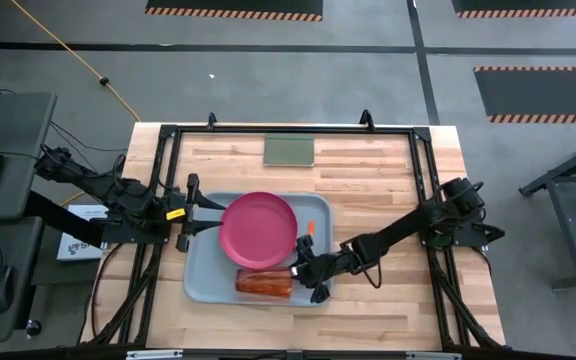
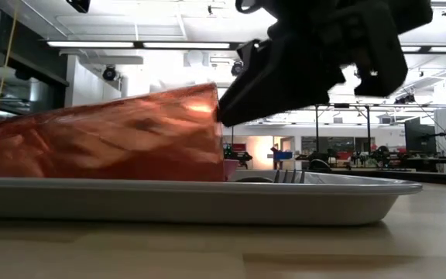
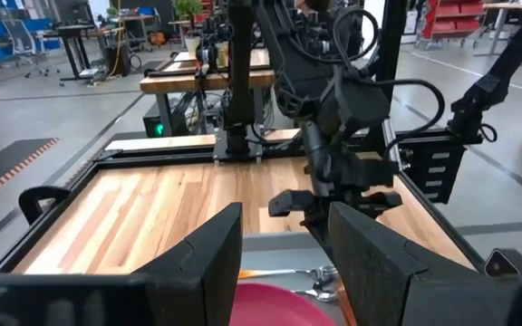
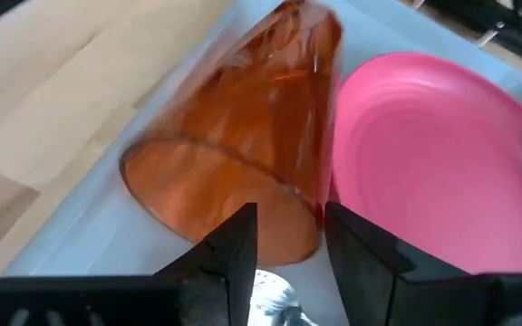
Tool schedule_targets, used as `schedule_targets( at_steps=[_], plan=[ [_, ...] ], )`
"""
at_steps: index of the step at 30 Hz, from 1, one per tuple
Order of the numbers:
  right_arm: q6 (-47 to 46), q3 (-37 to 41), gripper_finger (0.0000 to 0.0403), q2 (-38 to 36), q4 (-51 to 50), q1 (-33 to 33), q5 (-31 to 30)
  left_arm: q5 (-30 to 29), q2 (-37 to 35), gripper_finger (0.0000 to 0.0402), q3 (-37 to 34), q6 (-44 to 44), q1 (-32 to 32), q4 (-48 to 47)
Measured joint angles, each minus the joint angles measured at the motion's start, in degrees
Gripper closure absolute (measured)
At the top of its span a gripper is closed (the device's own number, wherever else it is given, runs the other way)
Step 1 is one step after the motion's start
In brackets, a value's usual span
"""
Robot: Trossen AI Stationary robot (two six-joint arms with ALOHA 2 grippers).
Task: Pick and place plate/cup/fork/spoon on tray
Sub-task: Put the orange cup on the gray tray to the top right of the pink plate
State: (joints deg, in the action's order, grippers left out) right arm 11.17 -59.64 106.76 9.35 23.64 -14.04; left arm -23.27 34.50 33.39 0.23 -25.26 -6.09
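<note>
Cup: the cup (image 1: 264, 283) is a translucent red-orange tumbler lying on its side in the tray (image 1: 200, 280), along the tray's near edge, just beside the plate (image 1: 258, 229).
Plate: round, magenta-pink, shallow-rimmed; it rests in the tray's middle, nearer the far rim.
Fork and spoon: they lie in the tray's right part, past the plate; in the high view only an orange handle, the spoon (image 1: 310, 228), is clear. The left wrist view shows metal utensil ends (image 3: 320, 276) beside the plate's rim, but which is which I cannot tell there.
Low view only: the cup (image 2: 107, 139) tapers along its length, its wall resting on the tray floor.
Right wrist view only: one round end of the cup (image 4: 216, 195) faces the camera, and its side touches or nearly touches the plate (image 4: 433, 163).
Right gripper: the right gripper (image 1: 306, 275) is at the cup's right end, arm stretched low across the counter (image 1: 368, 180); its fingers (image 4: 234, 244) stand slightly parted with the cup's edge between them, and whether they grip it is unclear.
Left gripper: the left gripper (image 1: 190, 212) hangs at the tray's left edge by the plate, fingers (image 3: 211, 249) spread, holding nothing.
</note>
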Motion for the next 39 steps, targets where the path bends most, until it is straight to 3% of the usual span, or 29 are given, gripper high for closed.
schedule_targets(
  at_steps=[9, 22, 25, 28, 30, 33, 39],
  plan=[
    [2.4, 0.0, 0.0281, 1.1, 5.4, 0.0, -2.5, -0.2, 0.0, 0.0245, 0.0, 0.0, 0.0, 0.0],
    [4.6, 0.0, 0.0284, 3.3, 10.3, -0.5, -0.5, -0.1, 0.0, 0.0245, 0.0, 0.0, 0.0, 0.2],
    [4.4, 0.0, 0.0309, 3.3, 11.1, -0.8, -0.4, -0.1, 0.0, 0.0245, 0.0, 0.0, 0.0, 0.3],
    [4.4, -1.2, 0.0365, 3.3, 11.6, -0.8, -0.5, -0.1, 0.0, 0.0245, 0.0, 0.0, 0.0, 0.4],
    [4.4, -3.8, 0.0392, 3.3, 9.5, -0.8, -0.5, -0.1, 0.0, 0.0245, 0.0, 0.0, 0.0, 0.4],
    [4.3, -10.2, 0.0385, 3.3, 2.2, -0.8, -0.3, -0.1, 0.0, 0.0245, 0.0, 1.0, 0.0, 1.0],
    [3.6, -30.3, 0.0397, 3.3, -25.3, -2.8, 0.1, -0.1, -0.1, 0.0245, 0.0, 2.9, 0.0, 3.2]
  ],
)
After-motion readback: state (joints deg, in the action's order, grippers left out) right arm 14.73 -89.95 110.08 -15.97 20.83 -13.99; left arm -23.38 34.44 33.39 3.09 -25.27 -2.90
